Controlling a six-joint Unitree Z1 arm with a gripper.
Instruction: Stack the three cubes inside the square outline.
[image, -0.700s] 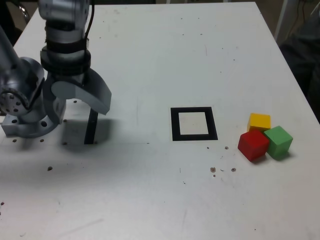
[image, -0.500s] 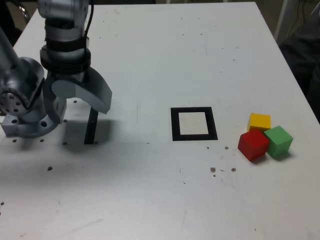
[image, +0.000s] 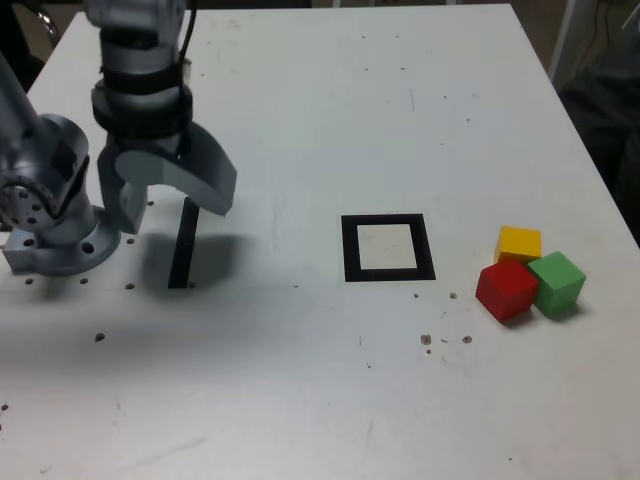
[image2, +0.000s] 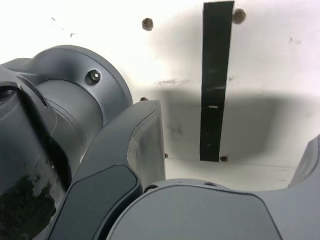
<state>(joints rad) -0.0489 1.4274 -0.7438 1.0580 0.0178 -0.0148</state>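
The red cube (image: 507, 291), the yellow cube (image: 519, 245) and the green cube (image: 557, 285) sit bunched together on the worktop (image: 300, 390), toward its right edge in the exterior view. Red is at the near left of the bunch, green at its right, and yellow is behind, partly covered by red. Their sides come so close that I cannot tell which ones touch. A strip of pale surface lies between green and the worktop's right edge; the far edge and its right-hand corner are well beyond the cubes.

To the left of the bunch in the exterior view is the square outline (image: 350, 250), flat on the worktop, its thick black border framing a white centre. A gap of bare surface separates its right side from the yellow and red cubes, and there is open room behind it toward the far edge and in front of it.

Farther left, well apart from the outline, runs the straight black strip (image: 183, 260), its long edges going from far to near. The pincer (image: 175, 212) hangs above the worktop beside the strip's far end, its jaws spread apart with nothing between them; the wrist view shows the strip on the surface below, seen through that opening. A soft shadow falls on the worktop around the strip. The arm's base (image: 60, 245) stands close by at the exterior view's left
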